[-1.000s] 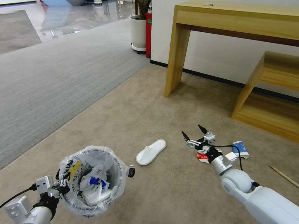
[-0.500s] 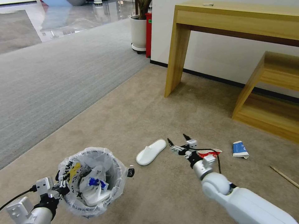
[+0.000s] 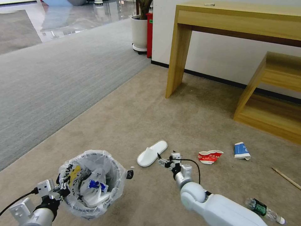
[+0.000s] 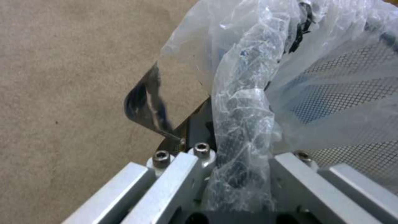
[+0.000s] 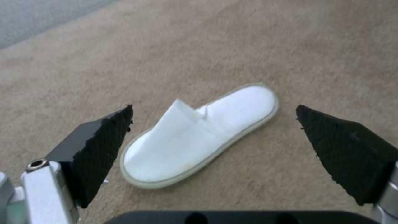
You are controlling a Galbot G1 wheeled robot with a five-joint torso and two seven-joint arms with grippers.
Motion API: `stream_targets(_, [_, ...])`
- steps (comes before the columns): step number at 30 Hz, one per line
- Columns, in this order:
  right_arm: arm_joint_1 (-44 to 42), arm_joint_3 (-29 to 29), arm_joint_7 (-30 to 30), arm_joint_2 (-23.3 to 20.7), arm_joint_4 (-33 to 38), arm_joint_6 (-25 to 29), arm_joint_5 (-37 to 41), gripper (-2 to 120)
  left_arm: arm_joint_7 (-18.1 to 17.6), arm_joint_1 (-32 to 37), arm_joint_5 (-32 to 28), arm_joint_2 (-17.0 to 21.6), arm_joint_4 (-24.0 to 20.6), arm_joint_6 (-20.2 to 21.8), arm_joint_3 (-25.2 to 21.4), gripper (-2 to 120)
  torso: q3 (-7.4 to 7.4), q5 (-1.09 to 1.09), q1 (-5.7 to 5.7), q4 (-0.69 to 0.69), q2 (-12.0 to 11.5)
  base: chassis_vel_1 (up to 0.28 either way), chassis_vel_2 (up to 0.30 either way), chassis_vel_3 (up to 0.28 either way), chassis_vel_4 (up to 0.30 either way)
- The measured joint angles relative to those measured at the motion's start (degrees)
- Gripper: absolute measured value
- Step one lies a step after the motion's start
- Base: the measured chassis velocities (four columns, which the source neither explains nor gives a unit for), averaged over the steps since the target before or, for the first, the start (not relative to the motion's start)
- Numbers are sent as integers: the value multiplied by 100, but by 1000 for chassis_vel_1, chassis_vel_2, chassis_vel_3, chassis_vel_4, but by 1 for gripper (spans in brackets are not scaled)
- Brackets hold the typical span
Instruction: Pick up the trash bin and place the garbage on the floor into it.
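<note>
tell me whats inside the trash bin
Inside the trash bin: a white slipper, crumpled white plastic with blue print, something yellow. Whatever lies beneath them is covered.

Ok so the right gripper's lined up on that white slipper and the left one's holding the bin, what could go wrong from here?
1. The slipper lies flat on the floor; the open right gripper might scrape carpet or pinch only the thin strap.
2. The left gripper holds the trash bin by its bag-covered rim, so plastic could slip or tear.
3. The bin looks only partly full; the slipper may not settle in.
</note>
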Motion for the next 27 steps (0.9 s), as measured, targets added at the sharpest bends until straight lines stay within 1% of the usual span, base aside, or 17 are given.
stream_targets(2, [31, -46, 45, 75, -61, -24, 0, 100, 0, 0, 0, 1, 14, -2, 1, 1, 0, 0, 0, 0, 0, 0, 0, 0, 0])
stream_targets(5, [105, -162, 182, 361, -270, -114, 11, 100, 4, 4, -8, 20, 38, -11, 2, 1, 0, 1, 0, 1, 0, 0, 0, 0, 0])
stream_targets(11, [305, -360, 222, 560, -484, -228, 133, 100, 4, -4, -16, 22, 58, -12, 7, 1, 0, 2, 0, 0, 0, 0, 0, 0, 0])
stream_targets(13, [537, -463, 156, 641, -597, -265, 283, 100, 7, -16, -3, -5, 90, -25, 37, 1, 0, 1, 0, 1, 0, 0, 0, 0, 0])
stream_targets(22, [839, -582, 84, 849, -861, -325, 532, 100, 16, -48, 32, -34, 116, -46, 89, 1, 0, 1, 0, 0, 0, 0, 0, 0, 0])
stream_targets(25, [906, -631, 138, 1070, -1074, -338, 563, 100, 17, -63, 34, -31, 125, -47, 90, 1, 0, 2, 0, 1, 0, 0, 0, 0, 0])
stream_targets(26, [906, -631, 138, 1070, -1074, -338, 563, 100, 17, -63, 34, -31, 125, -47, 90, 1, 0, 2, 0, 1, 0, 0, 0, 0, 0])
stream_targets(27, [927, -640, 142, 1204, -1244, -339, 563, 100, 17, -63, 34, -34, 129, -48, 91, 1, 0, 1, 0, 1, 0, 0, 0, 0, 0])
